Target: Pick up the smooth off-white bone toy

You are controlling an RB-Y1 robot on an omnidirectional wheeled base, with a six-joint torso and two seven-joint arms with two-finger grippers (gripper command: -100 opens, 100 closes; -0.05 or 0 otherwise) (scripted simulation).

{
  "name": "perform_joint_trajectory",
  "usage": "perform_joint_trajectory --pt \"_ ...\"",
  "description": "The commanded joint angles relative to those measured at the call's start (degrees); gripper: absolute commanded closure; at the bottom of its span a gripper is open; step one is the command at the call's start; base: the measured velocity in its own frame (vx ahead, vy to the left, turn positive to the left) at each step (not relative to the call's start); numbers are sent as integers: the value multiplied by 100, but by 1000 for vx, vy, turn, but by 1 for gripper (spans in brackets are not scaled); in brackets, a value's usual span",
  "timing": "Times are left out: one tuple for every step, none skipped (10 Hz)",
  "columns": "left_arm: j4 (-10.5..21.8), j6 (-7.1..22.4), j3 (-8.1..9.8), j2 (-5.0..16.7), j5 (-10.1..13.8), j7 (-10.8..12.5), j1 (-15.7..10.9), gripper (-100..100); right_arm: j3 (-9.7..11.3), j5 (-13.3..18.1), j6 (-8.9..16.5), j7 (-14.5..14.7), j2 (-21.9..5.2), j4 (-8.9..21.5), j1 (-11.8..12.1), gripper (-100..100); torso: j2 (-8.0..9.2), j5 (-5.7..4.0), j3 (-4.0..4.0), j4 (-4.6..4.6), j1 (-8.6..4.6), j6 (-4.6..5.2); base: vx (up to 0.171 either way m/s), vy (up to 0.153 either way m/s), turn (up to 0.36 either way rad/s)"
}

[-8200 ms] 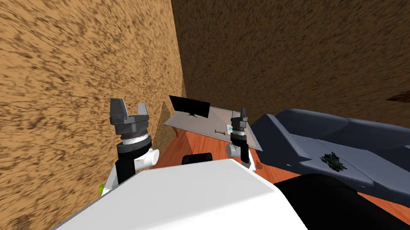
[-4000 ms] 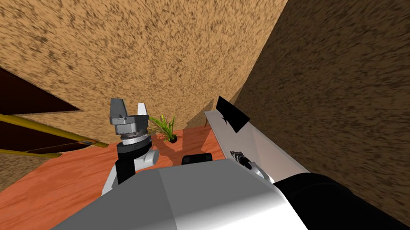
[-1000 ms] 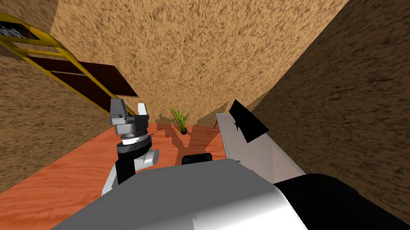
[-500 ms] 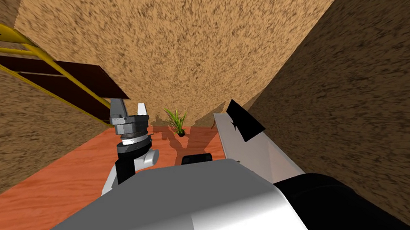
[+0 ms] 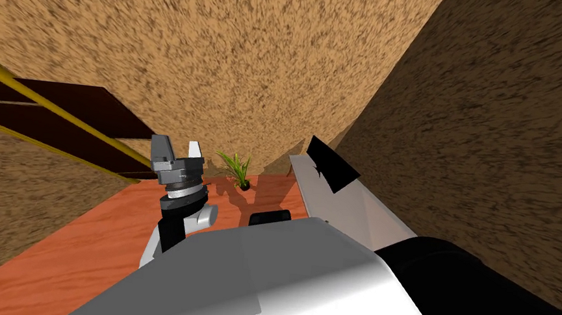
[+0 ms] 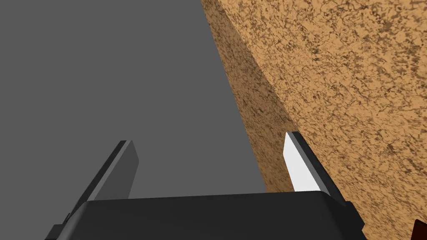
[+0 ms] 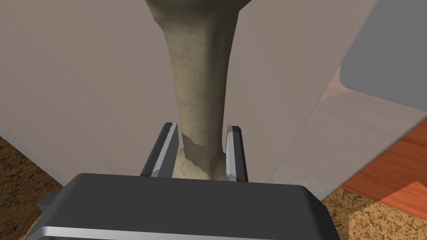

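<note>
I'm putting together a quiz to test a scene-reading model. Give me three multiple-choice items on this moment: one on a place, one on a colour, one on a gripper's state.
1. Where does the small green potted plant stand?
A. on a dark sofa
B. on the orange-red wooden floor, near the wall
C. on a shelf

2. What colour is the flat screen on the light grey table?
A. black
B. white
C. yellow

3. What state is the right gripper in?
A. open and empty
B. shut on the pale beige bone toy
C. shut on nothing

Answers:
1 B, the head view shows its pot resting on the floor.
2 A, the screen is plain black.
3 B, the right wrist view shows the fingers pressing the bone's sides.
</note>
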Motion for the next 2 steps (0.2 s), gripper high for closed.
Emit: perform_joint_trajectory --pt "0 0 0 0 0 0 0 0 0 0 0 0 0 0 0 100 0 0 0 0 0 0 27 6 -23" --pt "0 0 0 0 0 0 -1 0 1 0 5 10 -3 -13 10 0 9 -1 5 3 -2 -4 0 0 0"
